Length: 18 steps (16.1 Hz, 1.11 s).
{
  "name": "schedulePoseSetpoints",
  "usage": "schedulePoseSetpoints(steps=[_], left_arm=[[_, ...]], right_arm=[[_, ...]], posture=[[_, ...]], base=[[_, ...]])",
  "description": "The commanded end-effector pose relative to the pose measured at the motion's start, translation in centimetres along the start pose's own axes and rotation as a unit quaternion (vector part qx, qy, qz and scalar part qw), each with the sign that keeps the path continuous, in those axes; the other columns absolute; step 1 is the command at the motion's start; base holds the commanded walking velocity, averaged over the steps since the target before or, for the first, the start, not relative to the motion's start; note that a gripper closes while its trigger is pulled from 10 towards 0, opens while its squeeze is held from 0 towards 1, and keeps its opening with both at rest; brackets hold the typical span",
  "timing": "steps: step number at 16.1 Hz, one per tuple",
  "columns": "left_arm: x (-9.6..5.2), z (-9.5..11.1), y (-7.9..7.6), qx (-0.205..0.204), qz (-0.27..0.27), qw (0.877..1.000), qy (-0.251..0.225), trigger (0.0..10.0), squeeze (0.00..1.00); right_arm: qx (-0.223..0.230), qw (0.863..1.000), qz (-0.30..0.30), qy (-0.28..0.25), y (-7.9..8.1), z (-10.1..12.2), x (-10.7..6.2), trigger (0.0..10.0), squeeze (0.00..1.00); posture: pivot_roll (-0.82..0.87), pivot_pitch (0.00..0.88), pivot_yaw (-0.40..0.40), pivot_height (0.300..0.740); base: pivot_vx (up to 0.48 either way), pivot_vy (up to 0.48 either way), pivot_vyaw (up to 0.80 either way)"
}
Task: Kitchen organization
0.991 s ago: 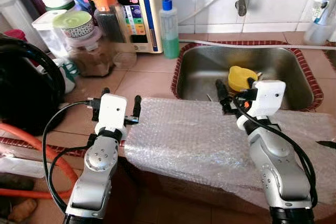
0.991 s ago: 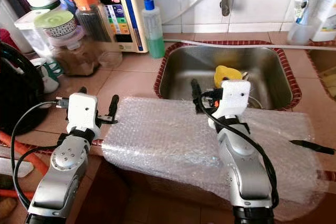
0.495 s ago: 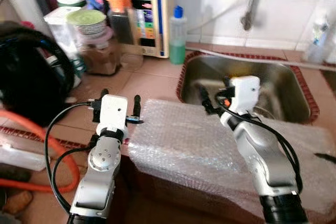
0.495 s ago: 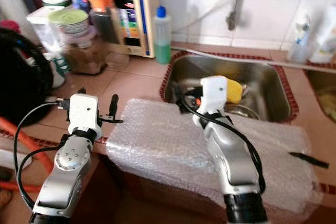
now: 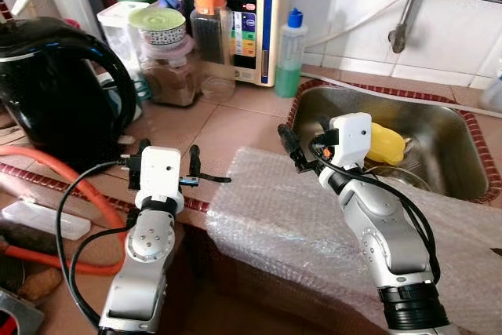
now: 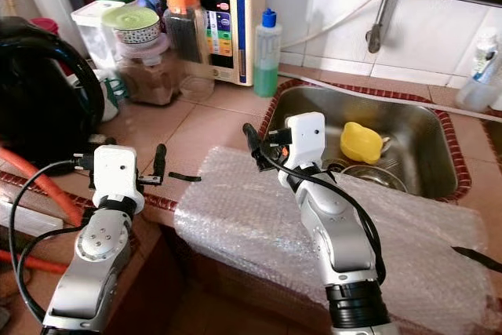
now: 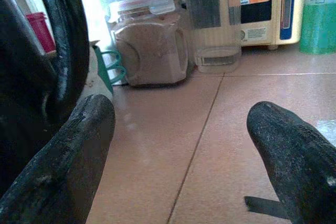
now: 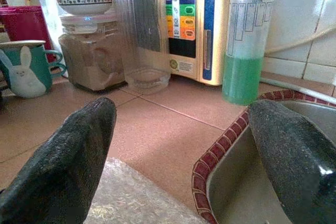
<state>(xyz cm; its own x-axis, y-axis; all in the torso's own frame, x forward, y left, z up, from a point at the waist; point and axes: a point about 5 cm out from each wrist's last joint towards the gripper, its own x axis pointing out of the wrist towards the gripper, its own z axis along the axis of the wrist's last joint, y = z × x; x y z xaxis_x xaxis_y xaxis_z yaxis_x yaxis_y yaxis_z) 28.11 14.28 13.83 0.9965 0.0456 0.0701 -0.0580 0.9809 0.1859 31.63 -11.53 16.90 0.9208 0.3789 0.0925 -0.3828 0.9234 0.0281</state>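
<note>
Hovering over the bubble wrap (image 5: 314, 225) near the sink (image 5: 439, 115), my right gripper (image 8: 178, 145) gapes empty (as does my left gripper (image 7: 184, 150), over the counter (image 7: 173, 124)).

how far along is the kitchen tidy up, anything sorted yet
Nothing looks sorted yet. Both pincers are open and hold nothing: the left pincer hovers over the tiled counter, the right pincer over the sink's near-left corner. The jars, green bottle, yellow object in the sink and bubble wrap all wait.
</note>
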Motion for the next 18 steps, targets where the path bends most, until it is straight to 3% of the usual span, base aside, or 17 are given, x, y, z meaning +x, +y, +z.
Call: schedulePoseSetpoints(steps=[1,7,18], left_arm=[[-0.09,0.49,0.28,0.009,-0.001,1.000,-0.009,10.0,0.00],[0.16,0.59,0.34,0.013,-0.007,1.000,-0.009,10.0,0.00],[0.24,0.46,0.26,0.012,-0.014,1.000,-0.004,10.0,0.00]], right_arm=[[0.000,1.000,-0.009,-0.003,-0.20,0.01,-0.17,10.0,0.00],[0.000,1.000,-0.024,-0.005,-0.58,-0.04,-0.39,10.0,0.00],[0.001,0.999,-0.031,-0.006,-0.78,-0.02,-0.36,10.0,0.00]], posture=[[-0.14,0.024,0.052,0.740],[-0.16,0.028,0.071,0.740],[-0.16,0.023,0.077,0.740]], base=[[0.000,0.000,0.00],[0.000,0.000,0.00],[-0.278,0.000,0.00]])
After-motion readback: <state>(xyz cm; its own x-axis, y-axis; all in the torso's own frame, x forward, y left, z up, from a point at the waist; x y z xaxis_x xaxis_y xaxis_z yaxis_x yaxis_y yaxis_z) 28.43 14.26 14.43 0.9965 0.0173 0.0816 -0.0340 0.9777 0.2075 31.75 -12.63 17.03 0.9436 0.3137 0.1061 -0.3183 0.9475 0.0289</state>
